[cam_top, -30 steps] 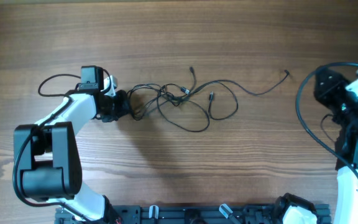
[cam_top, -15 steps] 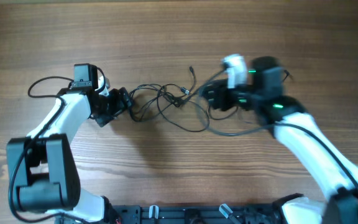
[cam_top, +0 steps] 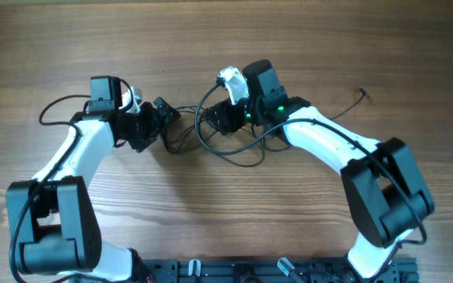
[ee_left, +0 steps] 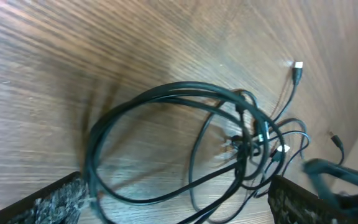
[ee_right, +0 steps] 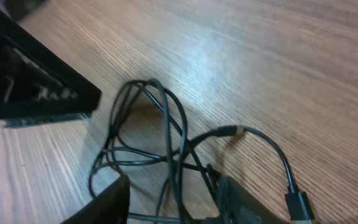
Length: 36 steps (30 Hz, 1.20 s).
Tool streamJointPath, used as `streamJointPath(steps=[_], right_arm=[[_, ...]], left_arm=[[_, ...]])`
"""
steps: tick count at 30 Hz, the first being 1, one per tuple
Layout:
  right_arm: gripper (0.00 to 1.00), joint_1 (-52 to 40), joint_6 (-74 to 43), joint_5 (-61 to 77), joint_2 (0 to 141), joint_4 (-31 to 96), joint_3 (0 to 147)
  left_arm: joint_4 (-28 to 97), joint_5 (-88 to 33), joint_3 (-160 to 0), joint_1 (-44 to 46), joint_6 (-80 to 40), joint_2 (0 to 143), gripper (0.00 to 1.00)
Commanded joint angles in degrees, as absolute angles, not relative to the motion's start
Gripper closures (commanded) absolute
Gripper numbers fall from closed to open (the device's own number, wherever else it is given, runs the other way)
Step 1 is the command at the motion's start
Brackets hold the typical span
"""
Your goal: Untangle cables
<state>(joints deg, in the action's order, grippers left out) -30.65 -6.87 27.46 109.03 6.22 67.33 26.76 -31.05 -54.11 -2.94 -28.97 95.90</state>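
With the cables (ee_left: 246, 134) bunched just 12 o'clock of worktop (cam_top: 226, 47) centre and straddled by the open left pincer (ee_left: 176, 202) and open right pincer (ee_right: 169, 199), several strands may be clamped together and the knot pulled tighter.

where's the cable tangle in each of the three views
Overhead: the cables lie near the centre, slightly left.
Left wrist: knot right of centre, loops spreading left.
Right wrist: tangle in the lower middle, left of centre.
Shared landmark: the wood-grain table beneath them.
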Motion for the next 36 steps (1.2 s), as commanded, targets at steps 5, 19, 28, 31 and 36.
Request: streamJointPath(steps=[5, 19, 28, 31, 36], right_arm=[[0.61, -31.33, -8.34, 27.90, 112.86, 5.08, 68.66], [0.95, -30.68, -16.08, 29.61, 115.61, 2.74, 68.69], [0.95, -30.02, -16.56, 33.76, 115.61, 1.06, 68.69], [0.95, -30.04, -16.53, 33.76, 115.61, 1.06, 68.69], [0.95, -30.04, -16.53, 33.76, 115.61, 1.06, 68.69]], left_arm=[[19.88, -31.51, -53.69, 3.25, -34.30, 95.02, 0.00], [18.68, -29.98, -53.65, 5.13, -36.73, 95.53, 0.49], [19.20, -24.97, -53.65, 8.91, -39.00, 95.74, 0.37], [17.50, -23.40, -53.65, 8.91, -39.53, 95.81, 0.42], [15.55, -22.00, -53.65, 8.91, -39.53, 97.49, 0.45]])
